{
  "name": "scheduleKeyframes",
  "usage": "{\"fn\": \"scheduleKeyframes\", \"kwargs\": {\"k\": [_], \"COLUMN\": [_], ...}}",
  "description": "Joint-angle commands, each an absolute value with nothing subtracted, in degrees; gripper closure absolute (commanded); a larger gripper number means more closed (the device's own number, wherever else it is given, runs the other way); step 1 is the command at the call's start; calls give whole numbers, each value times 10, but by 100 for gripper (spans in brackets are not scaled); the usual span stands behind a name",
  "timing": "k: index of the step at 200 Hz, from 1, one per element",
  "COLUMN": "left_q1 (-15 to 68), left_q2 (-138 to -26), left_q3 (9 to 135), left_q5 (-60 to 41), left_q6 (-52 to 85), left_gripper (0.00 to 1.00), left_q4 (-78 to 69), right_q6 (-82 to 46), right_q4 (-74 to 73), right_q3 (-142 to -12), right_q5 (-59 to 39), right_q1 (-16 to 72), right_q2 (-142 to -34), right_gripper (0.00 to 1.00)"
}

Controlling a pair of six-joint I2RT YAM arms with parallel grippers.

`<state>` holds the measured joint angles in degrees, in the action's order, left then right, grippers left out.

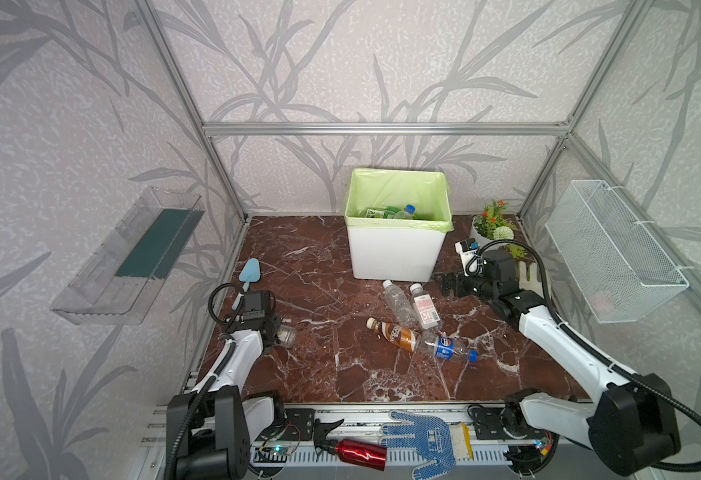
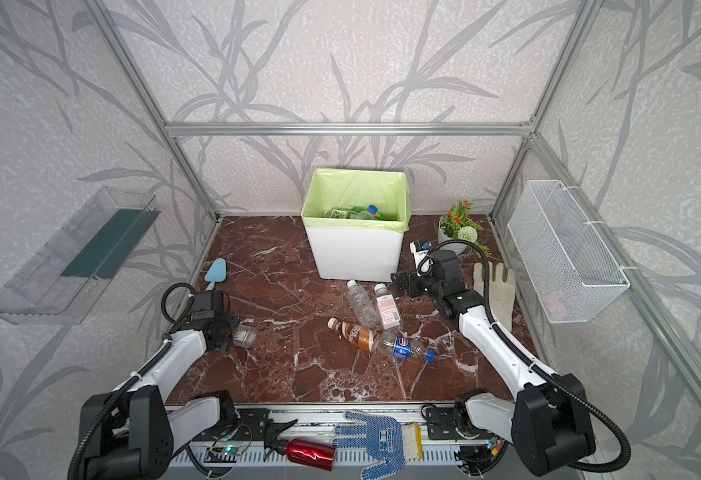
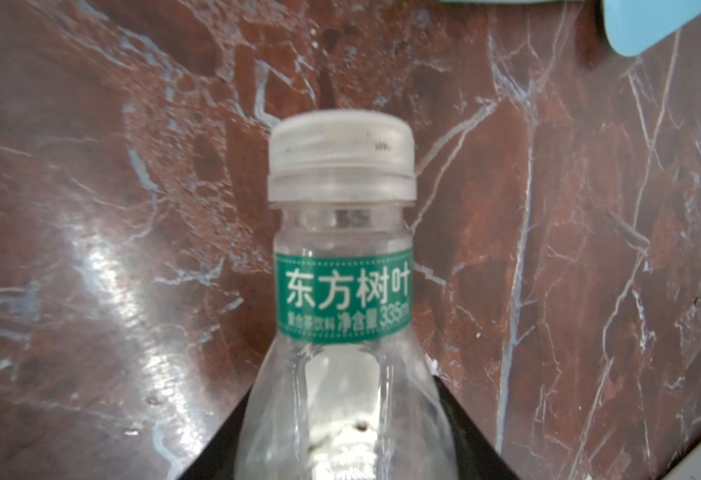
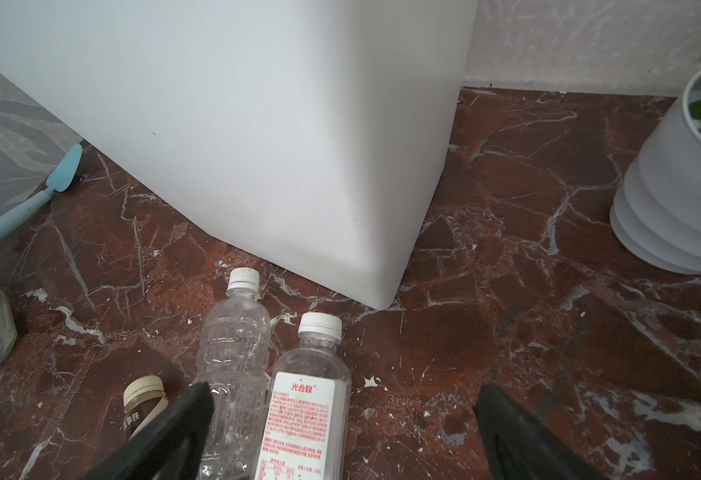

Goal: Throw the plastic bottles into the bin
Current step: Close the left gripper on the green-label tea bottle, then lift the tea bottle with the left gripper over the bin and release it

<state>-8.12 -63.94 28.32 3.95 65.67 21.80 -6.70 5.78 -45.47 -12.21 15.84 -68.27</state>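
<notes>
Left gripper (image 1: 277,330) sits low at the left edge of the table (image 1: 319,374), just near of the blue scoop (image 1: 249,274). A clear bottle with green neck band (image 3: 342,291) lies on its side between its jaws. In the left wrist view, the black fingers (image 3: 224,440) press against both sides of the bottle below the shoulder, and the white cap points away from the gripper. Cannot tell whether the bottle is off the table.

Right gripper (image 1: 448,284) hovers just beside the bin's near right corner, with its jaws spread wide and nothing between them.

The bin (image 1: 394,253) stands at the far middle of the table. Several bottles (image 1: 398,212) lie in the bottom of it, green ones and one with a blue cap.

Four bottles lie loose on the table, near of the bin:
- plain clear bottle (image 1: 400,303) and red-label bottle (image 1: 423,307), side by side, white caps toward the bin
- brown coffee bottle (image 1: 394,332), nearer, touching the blue-label bottle (image 1: 444,347) end to end

The plant pot (image 1: 485,232) is in the far right corner.
</notes>
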Motion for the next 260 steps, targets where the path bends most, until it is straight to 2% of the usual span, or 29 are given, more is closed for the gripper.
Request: {"fn": "scheduleKeyframes", "kwargs": {"k": [1,32,55,91,129,153,172,183,194,219,260], "left_q1": [-66,-55,-54,-36,81,175,243,270,292,322,324], "left_q2": [-599,-519,-512,-587,-723,-892,-1039,-1080,-1075,-997,-897], "left_q3": [330,432,542,755,902,1025,1198,1268,1277,1198,1067], "left_q5": [42,67,64,19,9,-51,-103,-102,-81,-29,8], "left_q6": [626,558,496,434,356,345,318,292,263,196,178], "left_gripper": [57,61,62,62,60,50,32,19,1,1,1], "left_q4": [206,199,152,69,3,65,194,233,207,98,41], "right_q6": [-73,-89,-113,-130,-147,-161,-164,-159,-151,-139,-166], "right_q4": [66,61,57,64,77,75,79,90,106,130,134], "right_q3": [-448,-433,-419,-402,-387,-387,-394,-401,-404,-400,-389], "right_q5": [-117,-102,-121,-113,-117,-137,-154,-152,-141,-121,-123], "right_q1": [154,125,75,29,18,18,17,18,18,16,16], "right_q2": [-664,-641,-618,-568,-540,-539,-535,-527,-515,-491,-486], "right_gripper": [1,1,1,1,1,1,1,1,1,1,1]}}
